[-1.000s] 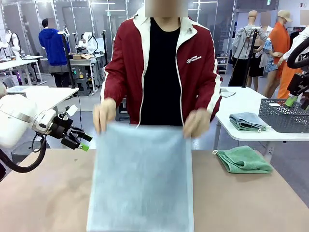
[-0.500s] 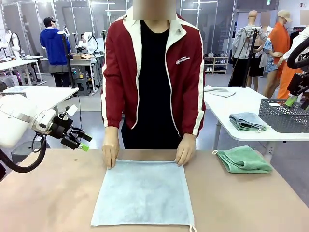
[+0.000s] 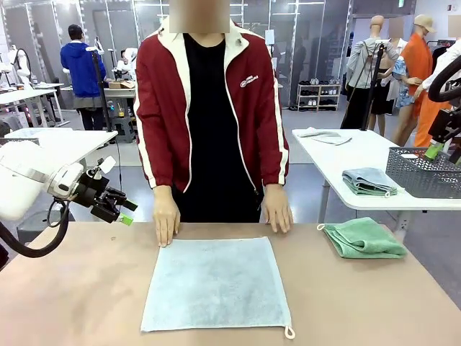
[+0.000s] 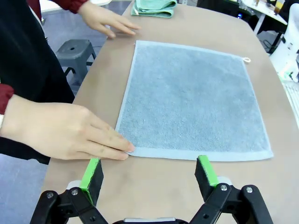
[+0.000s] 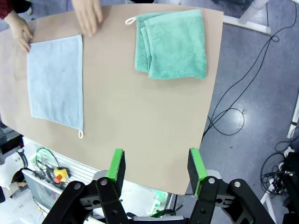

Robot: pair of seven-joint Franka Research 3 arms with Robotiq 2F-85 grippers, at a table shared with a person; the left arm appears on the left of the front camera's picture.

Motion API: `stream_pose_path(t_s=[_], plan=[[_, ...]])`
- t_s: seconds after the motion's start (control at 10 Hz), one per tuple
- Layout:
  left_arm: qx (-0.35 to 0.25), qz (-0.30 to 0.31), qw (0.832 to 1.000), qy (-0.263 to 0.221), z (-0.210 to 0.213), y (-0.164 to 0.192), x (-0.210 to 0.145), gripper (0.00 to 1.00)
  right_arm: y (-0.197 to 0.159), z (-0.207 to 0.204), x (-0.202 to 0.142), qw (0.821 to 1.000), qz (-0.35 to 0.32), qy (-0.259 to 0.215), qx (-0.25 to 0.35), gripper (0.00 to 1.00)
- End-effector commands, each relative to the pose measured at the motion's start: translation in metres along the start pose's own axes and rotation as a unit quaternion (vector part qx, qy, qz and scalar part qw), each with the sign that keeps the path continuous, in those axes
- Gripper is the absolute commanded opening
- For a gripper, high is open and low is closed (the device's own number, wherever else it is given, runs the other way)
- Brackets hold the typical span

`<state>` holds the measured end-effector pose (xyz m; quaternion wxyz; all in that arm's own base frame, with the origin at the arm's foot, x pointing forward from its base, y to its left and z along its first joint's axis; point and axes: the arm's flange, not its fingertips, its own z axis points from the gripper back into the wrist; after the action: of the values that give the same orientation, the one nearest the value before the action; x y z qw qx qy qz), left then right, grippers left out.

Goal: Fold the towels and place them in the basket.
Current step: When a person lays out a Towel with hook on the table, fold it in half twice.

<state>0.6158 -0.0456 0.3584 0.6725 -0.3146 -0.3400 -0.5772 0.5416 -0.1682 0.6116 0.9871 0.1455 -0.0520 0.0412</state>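
- The light grey towel [image 3: 216, 285] now lies spread flat and square on the middle of the brown table [image 3: 72, 303]. A second ago the person held it hanging by its top edge, then lowered it.
- Its terry pile looks even, with hemmed edges and a small white loop [image 3: 289, 332] at the near right corner.
- One hand [image 3: 166, 220] rests fingertips on the far left corner; the other hand [image 3: 277, 213] lies on the table just beyond the far right corner.
- The mint green towel [image 3: 362, 239], loosely folded and plush, sits at the table's right edge, well apart, unmoved.
- The basket [image 3: 425, 173], dark with mesh walls, stands on a white side table [image 3: 360, 148] beside a folded grey-blue cloth [image 3: 369, 180]. I cannot tell what it holds.
- The left gripper [image 3: 122, 211] hovers at the table's left edge as before, jaws spread wide, empty.
- The right gripper [image 5: 156, 170] hangs high over the table's right side, jaws partly apart, gripping nothing.
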Motion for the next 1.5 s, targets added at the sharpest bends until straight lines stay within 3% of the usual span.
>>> stream_pose_path(t_s=[0.0,0.4,0.6,0.9,1.1,1.4], plan=[[0.0,0.0,1.0,-0.002,0.001,-0.001,0.002,1.0,0.002,-0.001,-0.001,1.0,0.0,0.001,0.0,0.68],[0.0,0.0,1.0,-0.002,0.001,-0.001,0.002,1.0,0.0,0.0,0.0,1.0,0.0,0.0,0.0,0.68],[0.026,-0.016,0.999,0.011,0.014,-0.003,0.014,1.0,0.018,0.014,-0.004,0.996,0.076,-0.056,-0.005,0.68],[0.062,-0.065,0.995,0.037,0.045,-0.021,0.057,1.0,0.075,0.032,-0.015,0.973,0.211,-0.09,-0.031,0.68],[0.087,-0.106,0.987,0.086,0.066,-0.048,0.096,1.0,0.136,0.035,-0.04,0.935,0.334,-0.11,-0.051,0.68],[0.102,-0.137,0.971,0.165,0.082,-0.09,0.144,1.0,0.237,0.004,-0.094,0.842,0.521,-0.13,-0.05,0.68]])
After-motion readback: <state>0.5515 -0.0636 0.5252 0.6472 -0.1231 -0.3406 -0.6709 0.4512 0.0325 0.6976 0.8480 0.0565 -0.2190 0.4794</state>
